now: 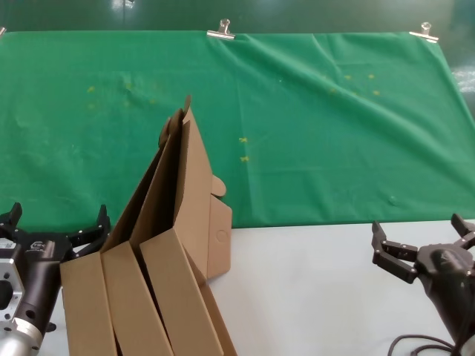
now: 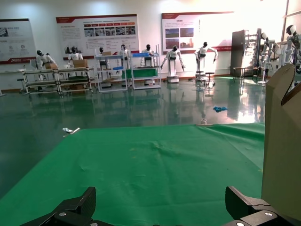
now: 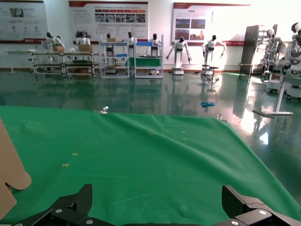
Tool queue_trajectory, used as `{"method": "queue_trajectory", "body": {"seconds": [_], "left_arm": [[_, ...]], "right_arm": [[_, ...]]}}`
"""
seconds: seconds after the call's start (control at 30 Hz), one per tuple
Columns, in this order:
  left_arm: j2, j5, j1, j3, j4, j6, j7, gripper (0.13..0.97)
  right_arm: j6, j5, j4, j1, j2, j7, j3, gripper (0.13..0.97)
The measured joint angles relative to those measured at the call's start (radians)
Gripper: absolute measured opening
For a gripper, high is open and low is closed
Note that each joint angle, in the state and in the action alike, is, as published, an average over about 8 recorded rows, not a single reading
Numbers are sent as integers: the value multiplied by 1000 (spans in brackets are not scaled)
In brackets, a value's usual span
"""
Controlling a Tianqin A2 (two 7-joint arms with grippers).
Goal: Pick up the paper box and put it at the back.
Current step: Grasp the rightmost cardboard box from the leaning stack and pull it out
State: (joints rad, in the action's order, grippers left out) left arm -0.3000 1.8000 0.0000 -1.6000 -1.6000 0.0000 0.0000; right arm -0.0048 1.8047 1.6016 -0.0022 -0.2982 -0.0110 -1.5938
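At the near left of the white tabletop [image 1: 319, 282], the paper box [image 1: 211, 222] leans among the other cardboard boxes [image 1: 126, 297], its lid reaching up over the near edge of the green cloth [image 1: 334, 133]. Expect it to be light and fairly stiff, though the thin walls and hinged lid will likely flex or swing if you squeeze hard, and plain cardboard gives decent friction. Take it by a wall or lid edge where the board is doubled, not by the small side flap. It is plain brown, shallow, with a rounded flap showing on its right side. Your left gripper [image 1: 56, 222] sits just left of the stack, fingers spread wide and holding nothing. Your right gripper [image 1: 423, 237] waits well apart at the near right, equally wide open and empty. Silver clips [image 1: 221, 31] pin the cloth's far edge.
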Motion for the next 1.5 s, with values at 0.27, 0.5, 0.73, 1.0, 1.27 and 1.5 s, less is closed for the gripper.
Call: {"method": "queue_trajectory", "body": {"seconds": [0.27,0.5,0.73,1.0,1.27,1.5], "left_arm": [[0,0,0,0,0,0,0,966],[0,0,0,0,0,0,0,966],[0,0,0,0,0,0,0,966],[0,0,0,0,0,0,0,920],[0,0,0,0,0,0,0,823],[0,0,0,0,0,0,0,699]], "right_arm": [[0,0,0,0,0,0,0,966],[0,0,0,0,0,0,0,966],[0,0,0,0,0,0,0,966],[-24,-1,-11,5,3,-14,12,966],[-236,50,-60,24,21,-172,79,966],[-508,110,-119,51,-16,-369,66,966]]}}
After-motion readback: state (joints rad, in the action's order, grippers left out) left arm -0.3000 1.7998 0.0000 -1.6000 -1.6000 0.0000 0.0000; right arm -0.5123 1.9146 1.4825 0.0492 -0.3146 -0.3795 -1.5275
